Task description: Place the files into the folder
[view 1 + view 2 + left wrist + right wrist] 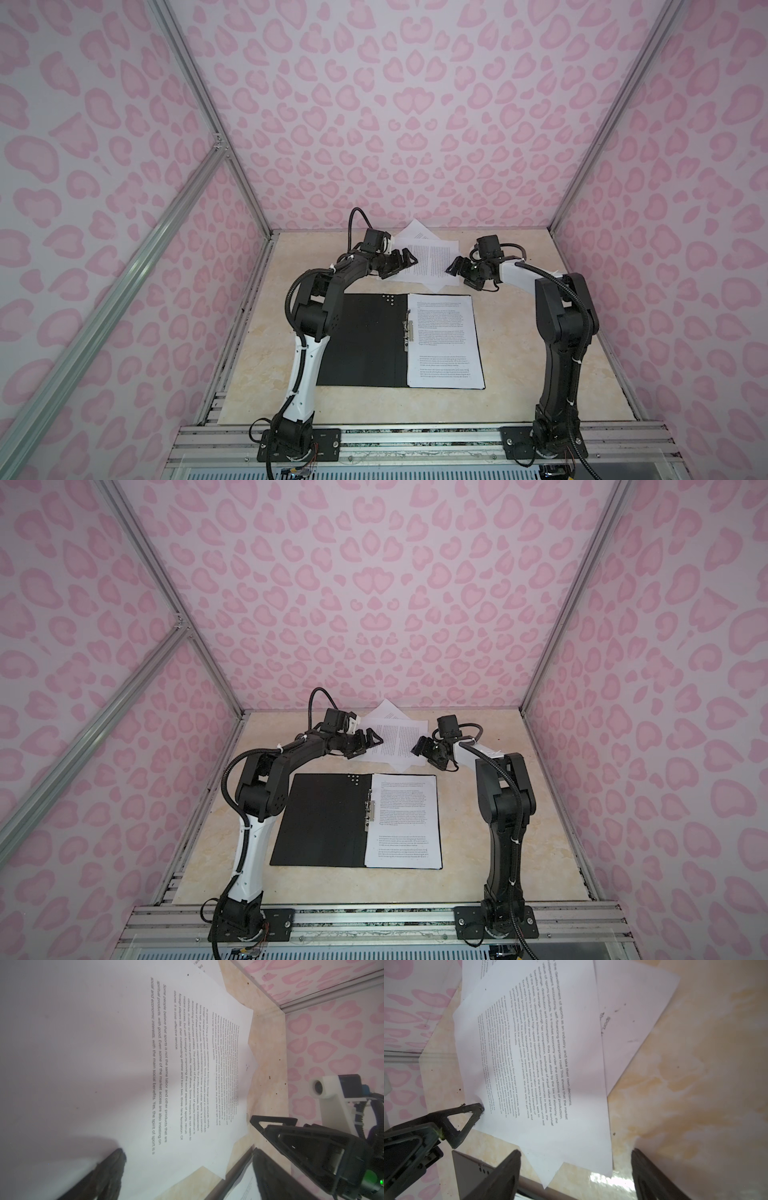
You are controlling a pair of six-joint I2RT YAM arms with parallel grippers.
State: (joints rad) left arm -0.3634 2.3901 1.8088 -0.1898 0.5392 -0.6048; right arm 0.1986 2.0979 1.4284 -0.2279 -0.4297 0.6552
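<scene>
In the foreground, the folder (pixel 361 340) lies open flat on the tabletop (pixel 519 353), its spine and metal clip (pixel 408 332) running straight away from the robot. One printed sheet (pixel 442 340) already rests on its right-hand half, long axis along the spine and head of the page at the far end, while the left-hand half is bare black. Beyond the folder's far edge, near the back wall (pixel 415 124), the rest of the files (pixel 415 232) lie in a loose, fanned heap, so most of the job looks yet to be done. The top sheet (pixel 428 262) lies crosswise, its long axis running between the two hands and its first lines toward the right hand (pixel 454 269). That hand stands wide open at the heap's right edge, gripping nothing. The left hand (pixel 405 265), equally wide open and empty, brackets the opposite edge, one fingertip (pixel 478 1108) apparently nudging the paper, though contact is hard to confirm.
</scene>
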